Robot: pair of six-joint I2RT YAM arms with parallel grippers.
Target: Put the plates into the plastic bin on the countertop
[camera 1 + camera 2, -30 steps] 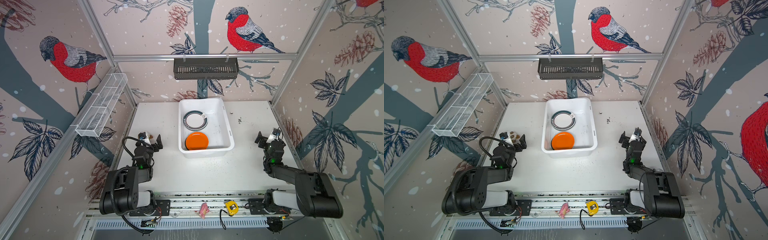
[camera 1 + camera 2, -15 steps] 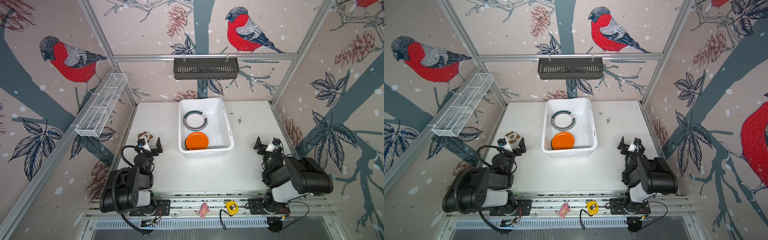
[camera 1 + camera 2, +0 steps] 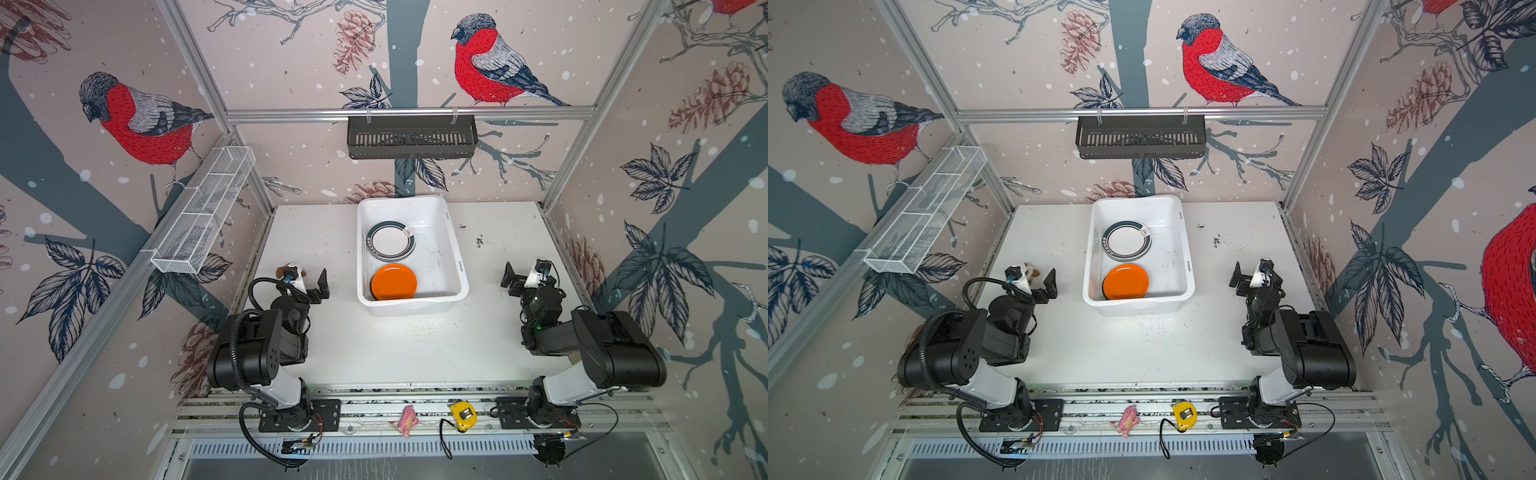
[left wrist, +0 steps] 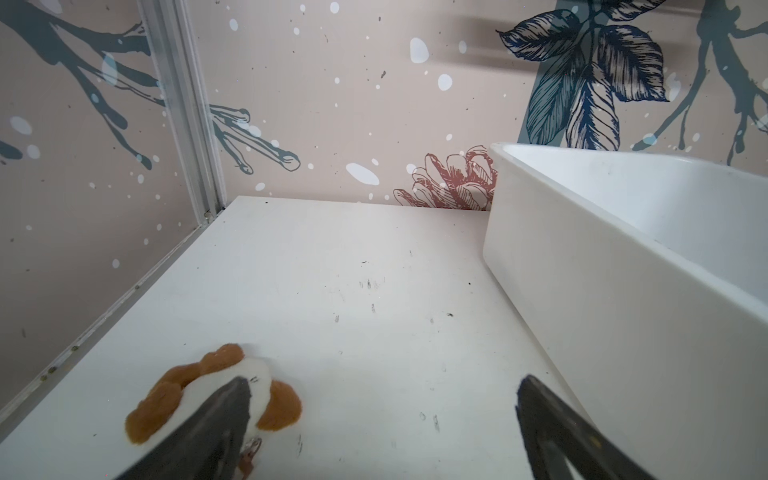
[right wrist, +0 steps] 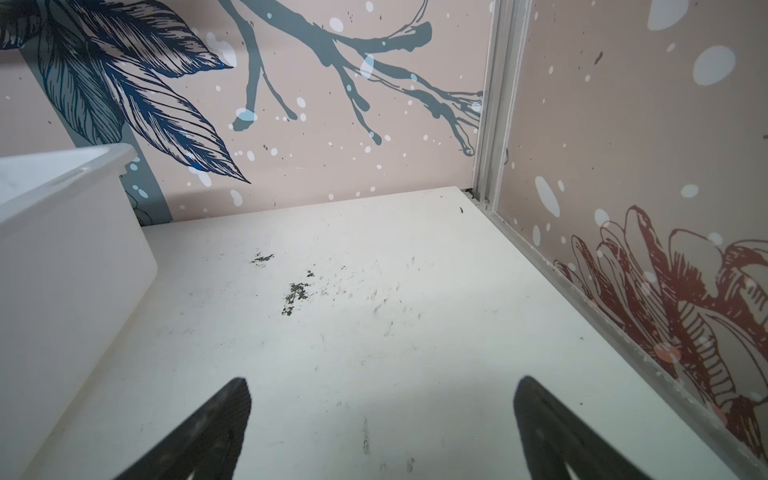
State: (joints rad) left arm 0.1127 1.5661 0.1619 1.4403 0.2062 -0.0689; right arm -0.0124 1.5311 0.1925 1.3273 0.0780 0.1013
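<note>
While both arms sit folded low at the near edge, the left pincer (image 3: 305,279) stands wide with nothing between its fingers, hovering well above the flat white speckled countertop (image 3: 395,353). In the left wrist view the left pincer (image 4: 382,384) shows one dark finger over a small brown-and-white plush toy (image 4: 199,382) that lies on the surface; the finger does not touch the toy. Just beside its other finger rises the outer wall of the large white rectangular plastic bin (image 4: 582,311). The right pincer (image 3: 524,272) is likewise spread wide and empty; in the right wrist view (image 5: 382,384) only scuffed tabletop lies between and ahead of its fingers, with the bin's wall (image 5: 62,270) off to its inner side, well apart. In both top views the bin (image 3: 455,257) stands between the two pincers and somewhat ahead of them. Inside it, nearest the pincers, lies a round plain orange plate (image 3: 394,281) with a dark edge showing under it; beyond that lies a round white plate with a dark rim band (image 3: 390,241). Farther ahead, a black slotted basket (image 3: 411,137) hangs on the back rail.
</note>
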